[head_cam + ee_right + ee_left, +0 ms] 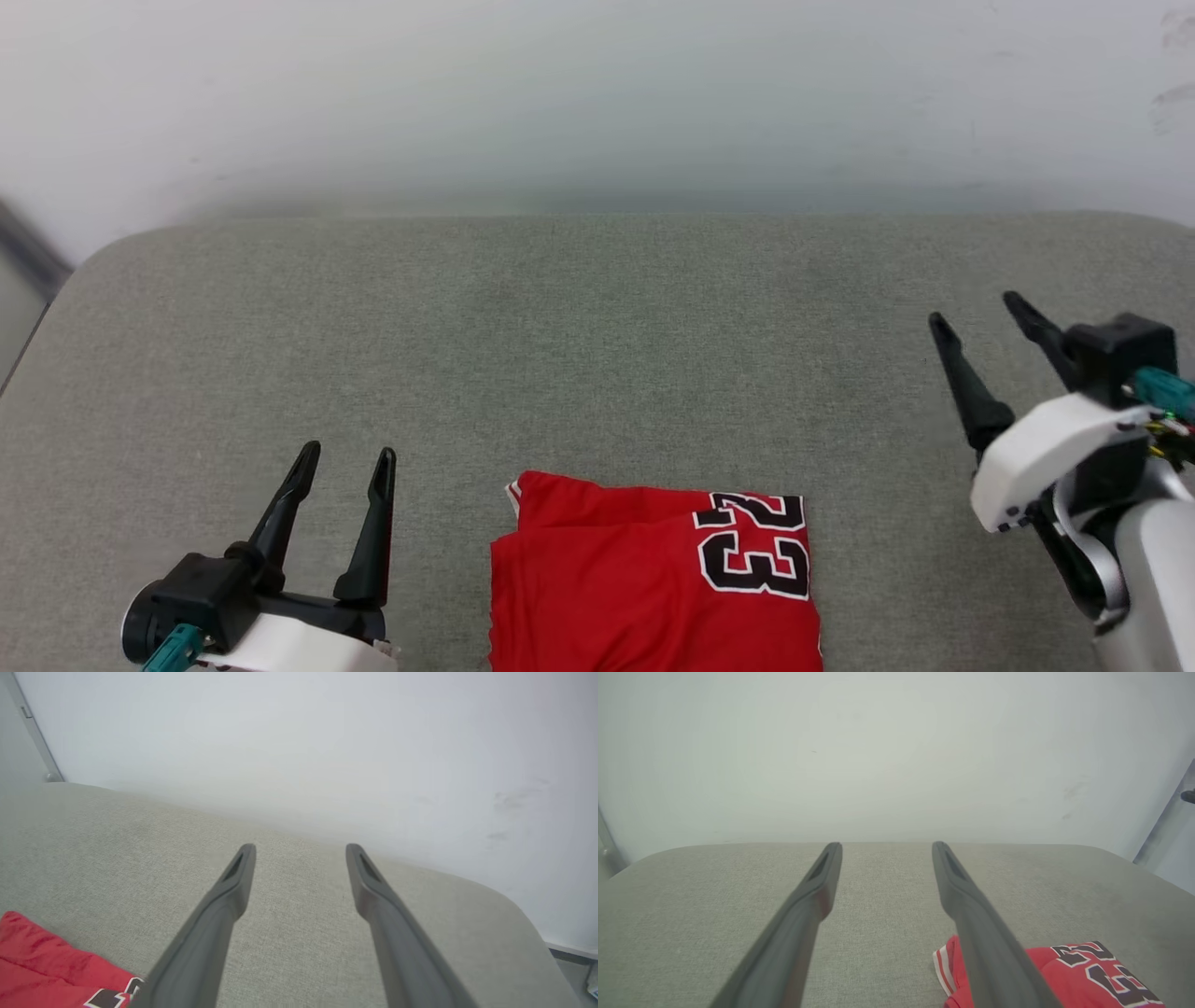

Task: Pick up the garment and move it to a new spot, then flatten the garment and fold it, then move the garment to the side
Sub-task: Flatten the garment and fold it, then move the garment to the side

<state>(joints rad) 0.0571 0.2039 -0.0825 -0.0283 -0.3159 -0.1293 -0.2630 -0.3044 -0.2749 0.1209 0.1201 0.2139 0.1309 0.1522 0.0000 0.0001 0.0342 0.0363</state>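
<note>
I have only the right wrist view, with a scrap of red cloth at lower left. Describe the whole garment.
Observer: In the head view, the red soft-fabric shirt lies folded into a compact block on the grey fabric cushion.
Operator: Report the left gripper.
Observer: The left gripper is open and empty, to the left of the shirt and apart from it.
Operator: Name any trim.
Observer: The left wrist view shows red-and-white stripe trim at the shirt's far left corner.

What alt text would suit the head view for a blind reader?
A folded red garment with a black 23 lies bottom centre on a grey cushioned surface. The left gripper and right gripper, both open, flank it, neither touching it.
</note>
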